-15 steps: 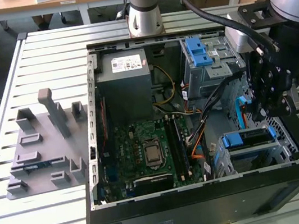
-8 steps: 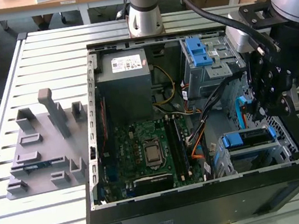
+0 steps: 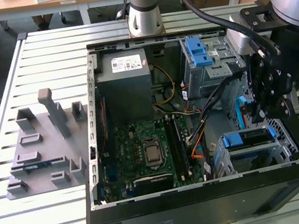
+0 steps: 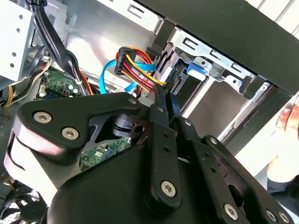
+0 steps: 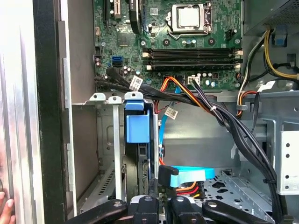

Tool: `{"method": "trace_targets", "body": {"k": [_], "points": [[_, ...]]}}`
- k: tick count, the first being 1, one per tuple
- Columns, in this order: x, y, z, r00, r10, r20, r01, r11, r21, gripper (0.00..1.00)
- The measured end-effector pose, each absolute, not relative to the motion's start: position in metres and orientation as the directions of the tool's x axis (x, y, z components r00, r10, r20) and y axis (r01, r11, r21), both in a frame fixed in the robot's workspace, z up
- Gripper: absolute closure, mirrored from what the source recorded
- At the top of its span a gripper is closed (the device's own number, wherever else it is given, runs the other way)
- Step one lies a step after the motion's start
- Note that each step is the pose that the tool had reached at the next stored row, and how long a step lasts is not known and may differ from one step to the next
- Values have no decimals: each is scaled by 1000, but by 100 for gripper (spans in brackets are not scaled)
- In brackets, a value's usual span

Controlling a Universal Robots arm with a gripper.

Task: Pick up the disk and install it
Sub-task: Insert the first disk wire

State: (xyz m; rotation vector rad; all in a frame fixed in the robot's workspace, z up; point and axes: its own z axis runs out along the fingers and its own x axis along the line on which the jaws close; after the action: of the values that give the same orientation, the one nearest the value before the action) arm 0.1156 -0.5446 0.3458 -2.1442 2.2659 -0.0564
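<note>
The disk stands on edge in the metal drive cage at the front corner of the open computer case, with its blue carrier tab towards the motherboard. In the exterior view the disk lies in the cage at the lower right, right under my gripper. The gripper sits at the disk's other end. In the second wrist view its two black fingers run close together, and nothing is pinched between them.
Cable bundles and a blue data cable cross the case beside the cage. A light-blue latch bracket and the grey power supply lie further back. A grey fixture plate rests on the exterior view's left. A person's hand is clear of the case's outer wall.
</note>
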Motion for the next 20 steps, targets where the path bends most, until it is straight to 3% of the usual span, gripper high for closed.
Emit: {"method": "trace_targets", "body": {"k": [20], "points": [[116, -553, 340, -88, -996, 11, -995, 87, -41, 84]]}}
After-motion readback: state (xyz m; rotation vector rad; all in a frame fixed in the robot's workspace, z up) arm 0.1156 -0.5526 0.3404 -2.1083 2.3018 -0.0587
